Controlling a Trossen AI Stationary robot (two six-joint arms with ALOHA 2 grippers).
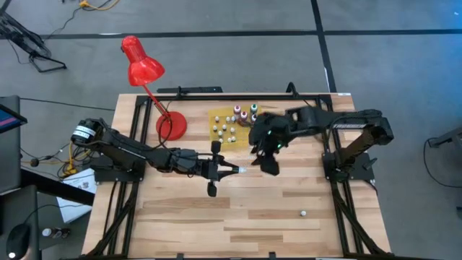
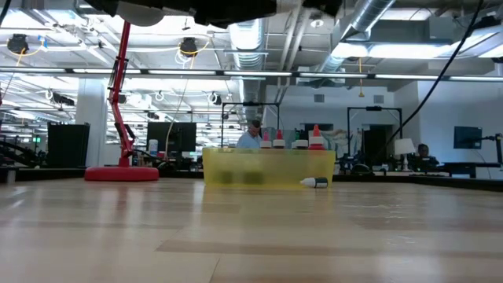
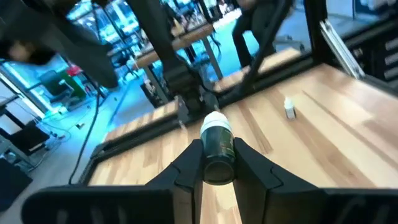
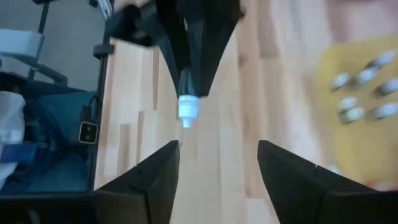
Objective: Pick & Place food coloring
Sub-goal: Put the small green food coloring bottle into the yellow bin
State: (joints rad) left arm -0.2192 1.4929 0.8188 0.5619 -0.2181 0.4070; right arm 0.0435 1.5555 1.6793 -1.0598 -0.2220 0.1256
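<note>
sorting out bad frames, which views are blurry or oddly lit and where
Right wrist view: soft all over, yellow mat and bottles smeared. Left wrist view: held green bottle fairly sharp, background blurred and blue. Low view: ceiling lights glare, near tabletop soft. High view: even, clear.

Smooth wooden table (image 1: 238, 217), glossy red lamp (image 1: 142, 66)

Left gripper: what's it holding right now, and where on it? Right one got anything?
The left gripper clamps a dark green food coloring bottle around its body, white cap pointing outward. The right gripper is open and holds nothing.
</note>
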